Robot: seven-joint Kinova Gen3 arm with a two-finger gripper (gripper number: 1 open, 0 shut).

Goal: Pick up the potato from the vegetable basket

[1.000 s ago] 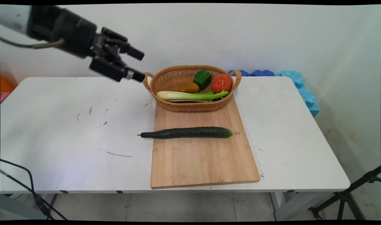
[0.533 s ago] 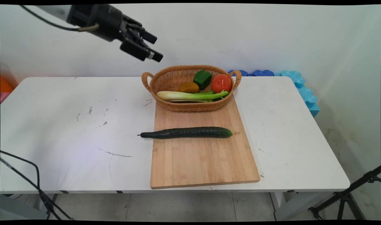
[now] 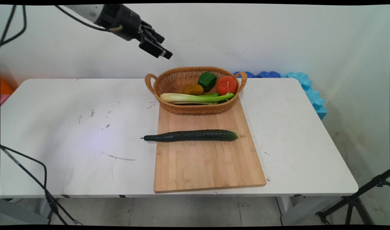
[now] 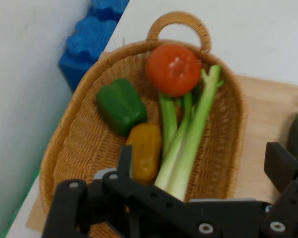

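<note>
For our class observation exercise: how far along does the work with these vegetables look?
Looks done: green pepper, tomato, celery and a yellowish vegetable lie in the basket. In hand: nothing; the open claw hovers empty above the basket's left end. Possibly left: the cucumber lies across the cutting board, stem end overhanging the table, untouched.

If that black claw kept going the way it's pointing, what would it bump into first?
Probably the basket: the end effector hangs open above its left handle, aimed down into it. In the hand view the yellow pepper and celery lie nearest its line, though depth is uncertain.
</note>
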